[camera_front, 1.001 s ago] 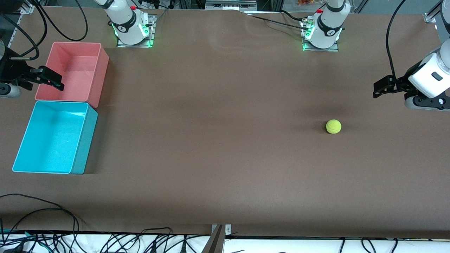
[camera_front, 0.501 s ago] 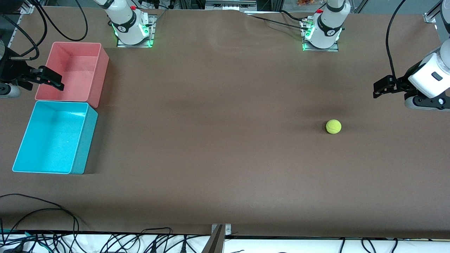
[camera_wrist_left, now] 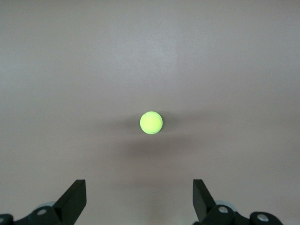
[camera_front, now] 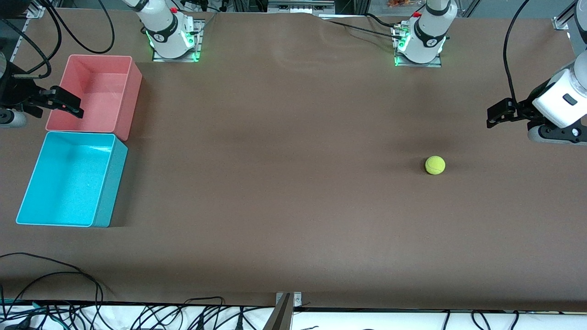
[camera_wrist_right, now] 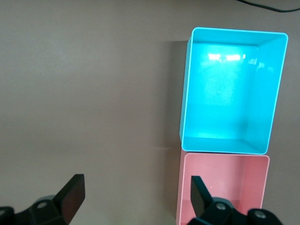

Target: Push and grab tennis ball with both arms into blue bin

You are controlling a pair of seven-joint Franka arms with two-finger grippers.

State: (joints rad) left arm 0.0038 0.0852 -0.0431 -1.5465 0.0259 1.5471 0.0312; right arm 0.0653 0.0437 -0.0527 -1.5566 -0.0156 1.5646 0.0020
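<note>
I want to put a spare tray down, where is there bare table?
The widest bare patch lies between the blue bin and the tennis ball. It is crowded only at the right arm's end, where the pink bin adjoins the blue bin under the right gripper.

You find no readable text, label, brand, number or sign in any of the three views. Each white arm base [camera_front: 168, 33] carries a small dark round mark on its black band, too small for you to make out as letters or a logo. The tennis ball [camera_front: 434, 165] shows only a faint seam, with no printed brand visible. The blue bin [camera_front: 103, 201] and the pink bin [camera_front: 128, 101] have plain walls, and the brown table [camera_front: 293, 192] carries no markings.
</note>
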